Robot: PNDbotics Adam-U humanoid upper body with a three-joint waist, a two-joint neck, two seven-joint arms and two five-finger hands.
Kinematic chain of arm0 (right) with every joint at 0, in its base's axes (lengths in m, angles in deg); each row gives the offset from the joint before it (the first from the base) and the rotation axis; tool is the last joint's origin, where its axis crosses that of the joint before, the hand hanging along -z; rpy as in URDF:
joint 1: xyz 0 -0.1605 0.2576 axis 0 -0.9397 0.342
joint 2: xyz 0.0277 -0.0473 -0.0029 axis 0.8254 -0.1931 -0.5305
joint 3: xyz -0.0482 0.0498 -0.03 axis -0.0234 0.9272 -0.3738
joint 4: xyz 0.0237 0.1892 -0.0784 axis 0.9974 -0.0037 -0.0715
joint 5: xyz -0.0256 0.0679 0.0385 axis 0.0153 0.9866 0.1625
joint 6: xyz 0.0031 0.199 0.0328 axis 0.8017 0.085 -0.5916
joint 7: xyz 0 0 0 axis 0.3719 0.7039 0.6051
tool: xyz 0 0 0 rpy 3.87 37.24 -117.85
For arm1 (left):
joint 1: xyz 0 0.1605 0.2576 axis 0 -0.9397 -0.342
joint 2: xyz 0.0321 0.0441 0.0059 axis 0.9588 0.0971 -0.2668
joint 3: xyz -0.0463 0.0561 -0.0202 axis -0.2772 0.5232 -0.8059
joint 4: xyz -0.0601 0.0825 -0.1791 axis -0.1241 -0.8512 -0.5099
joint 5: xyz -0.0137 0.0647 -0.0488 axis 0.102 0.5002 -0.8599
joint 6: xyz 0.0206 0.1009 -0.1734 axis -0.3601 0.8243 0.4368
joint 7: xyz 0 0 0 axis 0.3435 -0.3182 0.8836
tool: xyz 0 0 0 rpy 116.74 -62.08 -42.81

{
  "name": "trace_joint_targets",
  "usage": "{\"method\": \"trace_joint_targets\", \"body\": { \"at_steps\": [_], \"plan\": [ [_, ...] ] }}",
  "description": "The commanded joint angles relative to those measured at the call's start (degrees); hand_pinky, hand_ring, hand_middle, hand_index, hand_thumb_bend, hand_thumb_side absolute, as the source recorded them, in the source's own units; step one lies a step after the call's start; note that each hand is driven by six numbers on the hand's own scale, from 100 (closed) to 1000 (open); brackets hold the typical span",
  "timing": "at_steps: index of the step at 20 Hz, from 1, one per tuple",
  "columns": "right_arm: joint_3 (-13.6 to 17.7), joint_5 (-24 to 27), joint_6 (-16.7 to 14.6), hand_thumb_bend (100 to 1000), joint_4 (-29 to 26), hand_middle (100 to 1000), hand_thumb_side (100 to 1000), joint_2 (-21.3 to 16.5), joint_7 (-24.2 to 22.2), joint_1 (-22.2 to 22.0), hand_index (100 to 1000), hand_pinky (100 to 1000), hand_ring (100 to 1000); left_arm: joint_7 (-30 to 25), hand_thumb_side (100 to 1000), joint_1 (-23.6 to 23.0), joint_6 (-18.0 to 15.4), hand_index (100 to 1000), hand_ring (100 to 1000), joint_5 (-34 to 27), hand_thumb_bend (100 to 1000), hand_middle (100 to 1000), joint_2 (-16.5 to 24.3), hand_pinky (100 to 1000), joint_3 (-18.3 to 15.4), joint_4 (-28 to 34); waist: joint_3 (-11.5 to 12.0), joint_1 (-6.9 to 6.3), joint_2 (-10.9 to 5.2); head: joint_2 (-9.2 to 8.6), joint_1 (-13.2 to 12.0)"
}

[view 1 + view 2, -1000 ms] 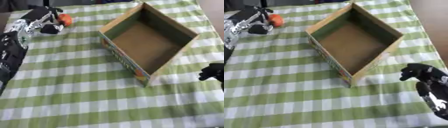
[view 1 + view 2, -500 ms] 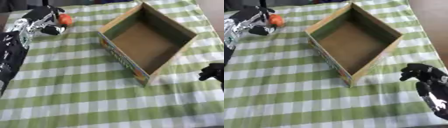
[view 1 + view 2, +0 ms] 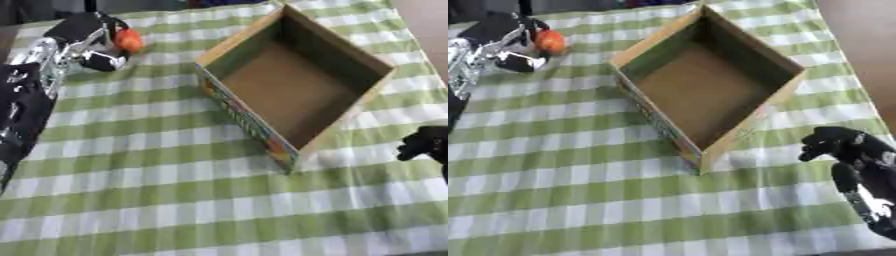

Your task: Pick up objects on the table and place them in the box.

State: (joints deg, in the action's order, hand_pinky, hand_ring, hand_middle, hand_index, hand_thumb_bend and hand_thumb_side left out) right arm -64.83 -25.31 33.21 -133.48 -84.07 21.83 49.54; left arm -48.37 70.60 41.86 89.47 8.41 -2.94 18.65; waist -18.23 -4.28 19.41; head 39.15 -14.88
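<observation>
Left hand (image 3: 87,42), black with silver joints, at the far left of the table — its fingers are curled round a small round orange object (image 3: 549,41), which shows at the hand's right side, partly covered by the dark fingers. Whether the object is lifted off the cloth or rests on it cannot be told. The left forearm (image 3: 26,95), black and silver, runs from the hand down along the left edge of the view.

Right hand (image 3: 837,142), black, near the lower right, well apart from the orange object; its fingers are wide open and hold nothing. It hangs well off to the right of the box, not touching it.

Open cardboard box (image 3: 773,62), brown inside with a printed, coloured outer wall, set askew in the middle of the table between the two hands — its inside shows only bare brown floor. The orange object lies outside it, off its far left corner.

Green-and-white checked tablecloth (image 3: 157,200) covers the table beneath everything.
</observation>
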Motion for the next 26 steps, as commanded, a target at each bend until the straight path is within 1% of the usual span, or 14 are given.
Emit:
{"method": "trace_joint_targets", "body": {
  "at_steps": [1, 3, 5, 6, 8, 11, 15, 18, 22, 26],
  "plan": [
    [0.3, 0.06, 0.0, 100, -0.94, 726, 567, -0.39, 0.04, 0.65, 868, 785, 660, 1.02, 273, 0.73, -0.08, 764, 467, 0.29, 100, 489, 1.69, 547, -0.53, 0.89, 0.15, 0.16, -1.23, -0.4, 0.12],
    [0.31, 0.08, -0.01, 100, -0.94, 726, 567, -0.39, 0.05, 0.64, 868, 785, 660, 1.8, 263, 0.71, -0.11, 725, 454, -0.05, 100, 474, 1.7, 532, -0.65, 0.96, 0.2, 0.21, -1.27, -0.42, 0.16],
    [0.32, 0.06, -0.01, 100, -0.93, 726, 567, -0.42, 0.08, 0.6, 868, 785, 660, 2.94, 256, 0.64, -0.09, 667, 437, -0.67, 100, 458, 1.7, 514, -0.74, 1.02, 0.23, 0.25, -1.32, -0.44, 0.18],
    [0.32, 0.04, -0.01, 100, -0.92, 725, 566, -0.44, 0.08, 0.59, 868, 785, 660, 3.61, 253, 0.62, -0.07, 637, 414, -1.06, 100, 436, 1.71, 497, -0.79, 1.07, 0.23, 0.27, -1.34, -0.45, 0.17],
    [0.34, -0.01, -0.01, 100, -0.87, 725, 568, -0.43, 0.12, 0.57, 868, 784, 660, 5.18, 250, 0.55, -0.07, 609, 396, -1.74, 100, 415, 1.76, 482, -0.85, 1.26, 0.24, 0.29, -1.38, -0.45, 0.19],
    [0.34, 0.0, -0.04, 100, -0.89, 724, 566, -0.42, 0.15, 0.6, 868, 784, 659, 7.77, 245, 0.49, -0.16, 541, 361, -2.88, 100, 363, 1.87, 446, -1.02, 1.71, 0.28, 0.33, -1.47, -0.47, 0.23],
    [0.39, 0.01, -0.03, 100, -0.89, 724, 564, -0.42, 0.21, 0.6, 868, 784, 659, 10.71, 244, 0.2, -0.93, 520, 347, -5.09, 100, 345, 2.35, 432, -0.77, 3.02, 0.51, 0.46, -1.65, -0.52, 0.37],
    [0.43, -0.03, -0.05, 100, -0.87, 724, 562, -0.48, 0.22, 0.57, 868, 784, 659, 11.09, 246, -0.17, -1.94, 516, 346, -7.21, 100, 341, 3.06, 430, -0.36, 5.42, 0.8, 0.54, -1.86, -0.56, 0.5],
    [0.54, -0.09, -0.09, 100, -0.88, 724, 559, -0.58, 0.34, 0.5, 868, 784, 659, 9.22, 246, -0.8, -3.71, 515, 346, -10.64, 100, 341, 4.54, 434, 0.79, 10.25, 1.17, 0.66, -2.2, -0.85, 0.88],
    [0.57, -0.12, -0.1, 100, -0.87, 725, 558, -0.69, 0.41, 0.35, 868, 784, 659, 5.98, 233, -1.04, -6.63, 510, 343, -13.68, 100, 339, 6.12, 435, 3.2, 15.91, 1.46, 0.76, -2.54, -0.84, 1.02]
  ]
}}
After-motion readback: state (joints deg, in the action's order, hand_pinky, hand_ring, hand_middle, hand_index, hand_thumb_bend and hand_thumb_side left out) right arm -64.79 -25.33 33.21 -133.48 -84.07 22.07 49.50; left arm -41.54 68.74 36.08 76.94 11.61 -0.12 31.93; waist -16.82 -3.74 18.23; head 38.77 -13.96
